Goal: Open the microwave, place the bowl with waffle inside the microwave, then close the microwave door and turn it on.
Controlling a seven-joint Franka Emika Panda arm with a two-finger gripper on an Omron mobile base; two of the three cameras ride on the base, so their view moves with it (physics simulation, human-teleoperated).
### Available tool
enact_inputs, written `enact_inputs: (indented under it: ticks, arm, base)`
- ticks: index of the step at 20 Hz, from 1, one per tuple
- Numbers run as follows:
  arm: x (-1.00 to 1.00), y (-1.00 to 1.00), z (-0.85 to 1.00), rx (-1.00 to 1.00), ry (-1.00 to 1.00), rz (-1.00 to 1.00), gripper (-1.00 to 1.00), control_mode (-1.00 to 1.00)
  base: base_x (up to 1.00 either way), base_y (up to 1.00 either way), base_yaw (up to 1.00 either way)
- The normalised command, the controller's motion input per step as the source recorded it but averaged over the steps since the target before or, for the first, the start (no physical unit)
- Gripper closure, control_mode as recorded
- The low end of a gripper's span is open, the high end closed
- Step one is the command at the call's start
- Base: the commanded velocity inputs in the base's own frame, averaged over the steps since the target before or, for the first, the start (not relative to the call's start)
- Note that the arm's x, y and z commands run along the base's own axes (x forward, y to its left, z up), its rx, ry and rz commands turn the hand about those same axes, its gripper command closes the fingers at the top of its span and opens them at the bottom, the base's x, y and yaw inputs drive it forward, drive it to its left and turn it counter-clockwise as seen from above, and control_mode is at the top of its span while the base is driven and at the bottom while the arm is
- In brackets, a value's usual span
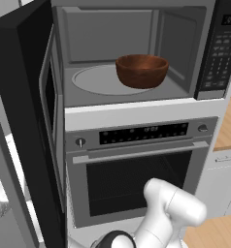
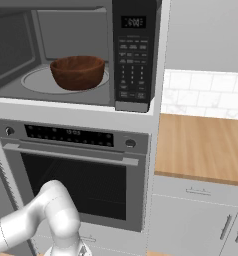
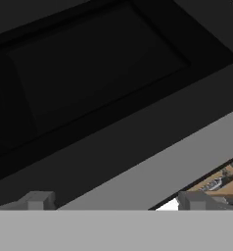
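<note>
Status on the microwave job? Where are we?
Done: the microwave door is swung wide open and the bowl sits on the turntable inside the microwave; the waffle can't be made out over the rim. In hand: the end effector is open, empty, facing a dark glass panel. Left: shut the door, then press start on the keypad.

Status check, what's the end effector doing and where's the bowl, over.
End effector open, empty, facing the microwave door. Bowl sits on the turntable inside the microwave. Door swung wide open, not yet closed. Waffle can't be seen from here.
</note>
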Motion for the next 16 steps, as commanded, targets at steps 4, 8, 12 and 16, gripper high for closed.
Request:
enact_inputs:
  ticks: [4, 8, 12, 16]
  arm:
    - [0.00, 0.04, 0.00, -0.09, 0.00, -0.05, -1.00, -1.00]
    - [0.01, 0.04, 0.00, -0.06, -0.01, -0.04, -1.00, -1.00]
    - [0.00, -0.25, 0.00, 0.00, -0.03, -0.01, -1.00, -1.00]
    - [0.00, -0.48, 0.00, 0.00, 0.00, 0.00, -1.00, -1.00]
  base:
    - [0.00, 0.00, 0.00]
    - [0.00, 0.00, 0.00]
    - [0.00, 0.00, 0.00]
    - [0.00, 0.00, 0.00]
